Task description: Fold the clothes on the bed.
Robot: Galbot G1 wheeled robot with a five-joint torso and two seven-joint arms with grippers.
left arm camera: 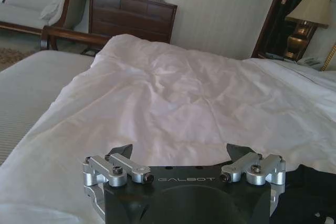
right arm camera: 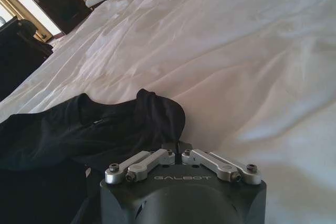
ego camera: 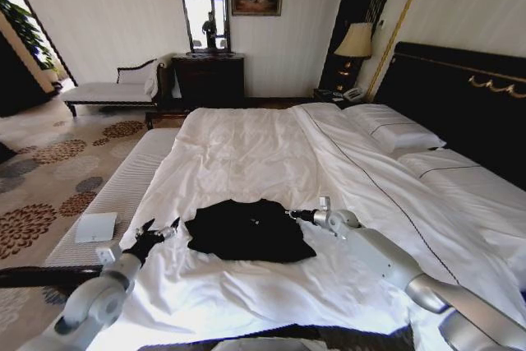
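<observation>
A: Grippers first, since they are nearest to you. Your left gripper (ego camera: 163,230) is hovering just beside the left edge of the black T-shirt (ego camera: 245,229), and its two dark fingers are standing spread apart, holding nothing. Your right gripper (ego camera: 294,214) is sitting at the right edge of the shirt, at its far right corner.

B: Is the right one pinching the cloth?

A: In the right wrist view its linkages are drawn in and the fingers are pressed together right at a raised fold of the T-shirt (right arm camera: 79,129). I am judging that it is nipping this fold, but the fingertips themselves are hidden under the cloth.

B: How is the shirt lying for me?

A: It is lying spread out on the white duvet (ego camera: 246,154) near the foot of the bed (ego camera: 460,96), exactly between your two grippers. Its long axis is running left to right, from one gripper to the other. The right gripper is nearer; the left one is just apart from the cloth, I think.

B: What are the wrist views giving me extra?

A: The left wrist view is showing you the open gap of the left gripper (left arm camera: 181,153) and only a dark corner of the shirt at one side. The head view is showing the whole outline, and farther off the pillows (ego camera: 393,129) and the chaise (ego camera: 115,88).
</observation>
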